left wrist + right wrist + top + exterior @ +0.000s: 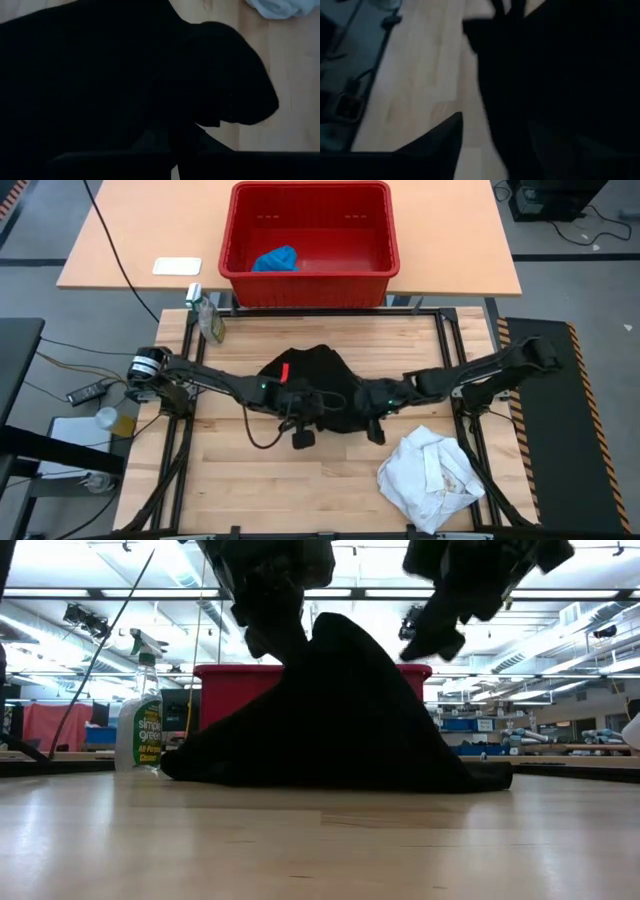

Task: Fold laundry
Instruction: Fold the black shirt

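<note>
The black garment (318, 380) lies mid-table, and in the low view it rises in a tent shape to a peak (330, 625). My left gripper (290, 632) reaches in from the table's left and is shut on the cloth at that peak. My right gripper (432, 640) comes from the table's right. It hangs open just right of the peak, above the garment's slope, touching nothing. A crumpled white garment (430, 475) rests on the table's near right. A blue garment (275, 258) lies inside the red basket (310, 280) beyond the far edge. My left gripper holds the black garment by a bunch of cloth at the raised peak (318, 628), coming down at a slant from the left. The dark cloth hides the fingers, so layers cannot be told. The garment hangs tent-like below, its lower edges (330, 780) spread on the table.
A green spray bottle (207, 315) stands at the table's far left corner. Cables and small devices (95, 390) lie off the left edge. Bare wood (260, 490) stretches along the near side, left of the white garment.
</note>
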